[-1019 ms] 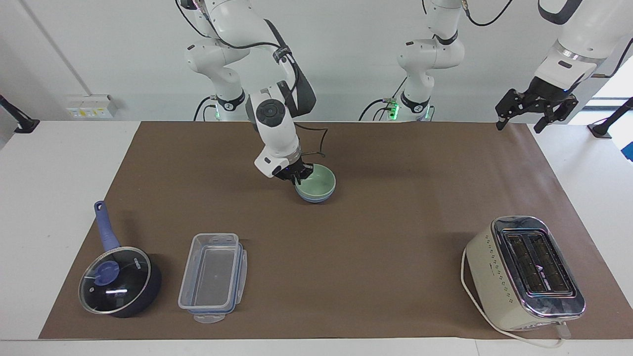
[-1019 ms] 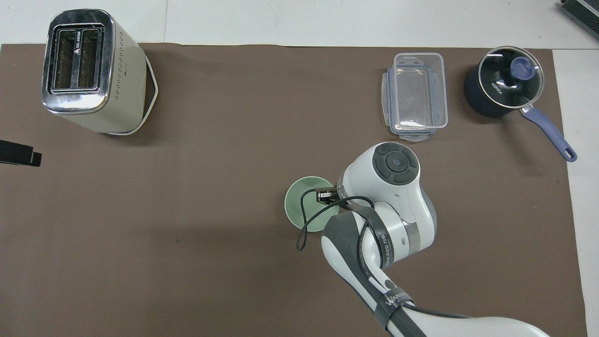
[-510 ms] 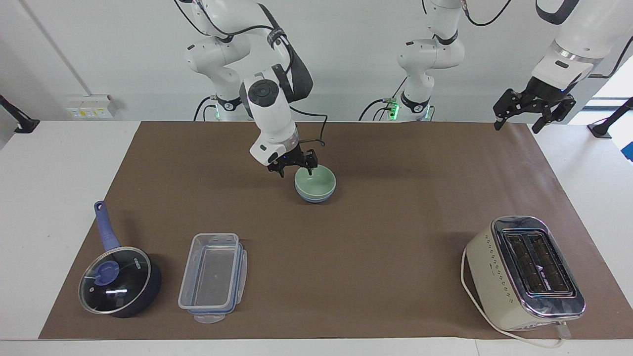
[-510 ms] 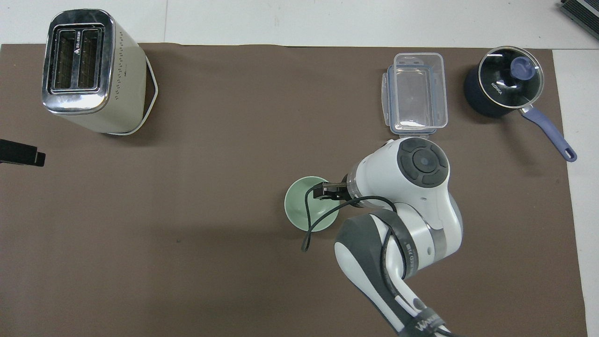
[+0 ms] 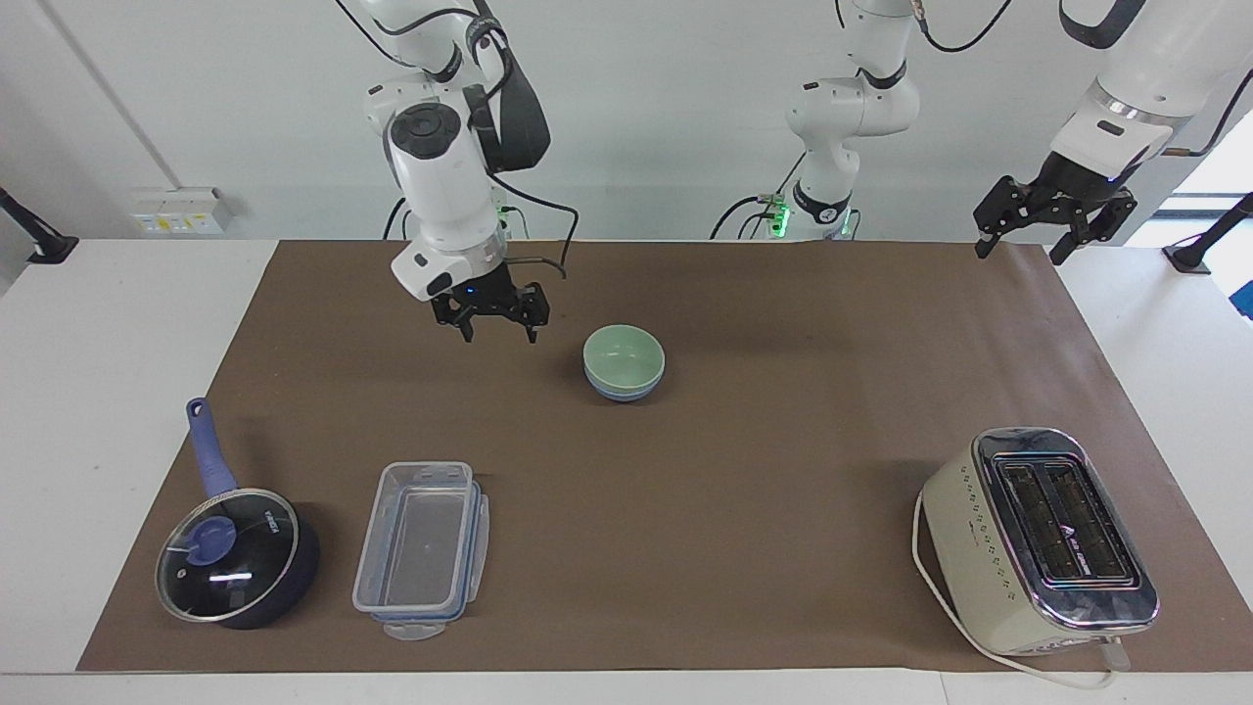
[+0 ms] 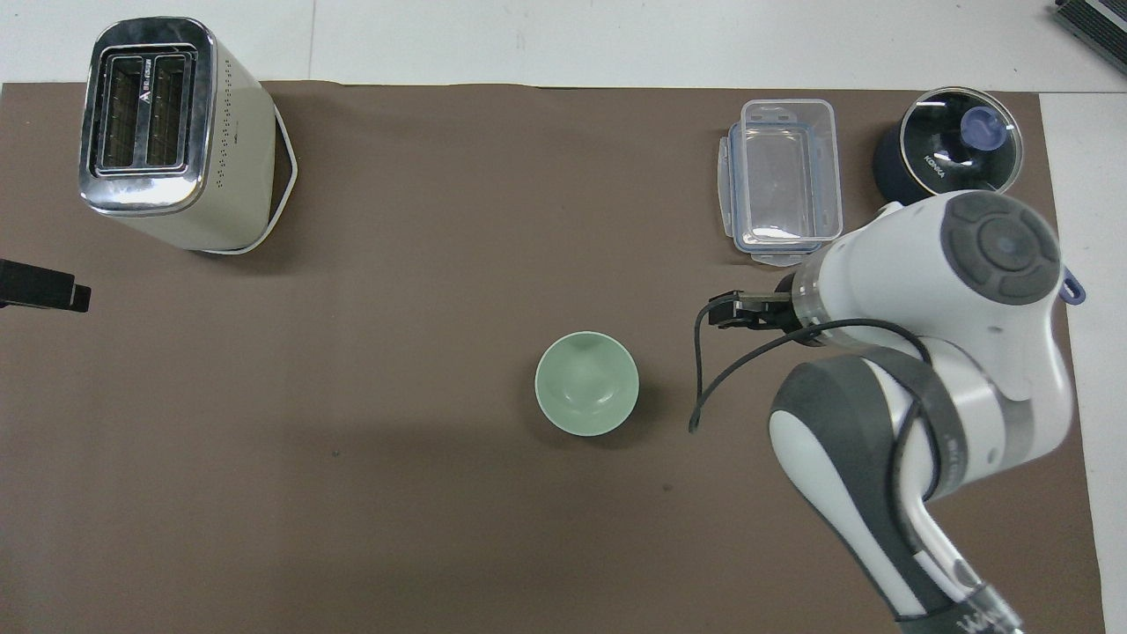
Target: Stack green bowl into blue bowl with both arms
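Note:
The green bowl [image 5: 624, 355] sits nested in the blue bowl [image 5: 623, 394] at the middle of the mat. Only a thin blue band shows under it. In the overhead view the green bowl [image 6: 586, 383] hides the blue one. My right gripper [image 5: 500, 336] is open and empty. It hangs over bare mat beside the bowls, toward the right arm's end, and also shows in the overhead view [image 6: 724, 310]. My left gripper [image 5: 1023, 250] is open and empty, held high over the mat's edge at the left arm's end, where the arm waits.
A cream toaster [image 5: 1038, 539] stands at the left arm's end, farther from the robots. A clear lidless container [image 5: 421, 548] and a dark-blue lidded saucepan [image 5: 235, 558] stand at the right arm's end. A brown mat [image 5: 783, 470] covers the table.
My right gripper let go of the green bowl's rim, rose and drew away toward the right arm's end. The stacked bowls stayed put. The left gripper hardly moved.

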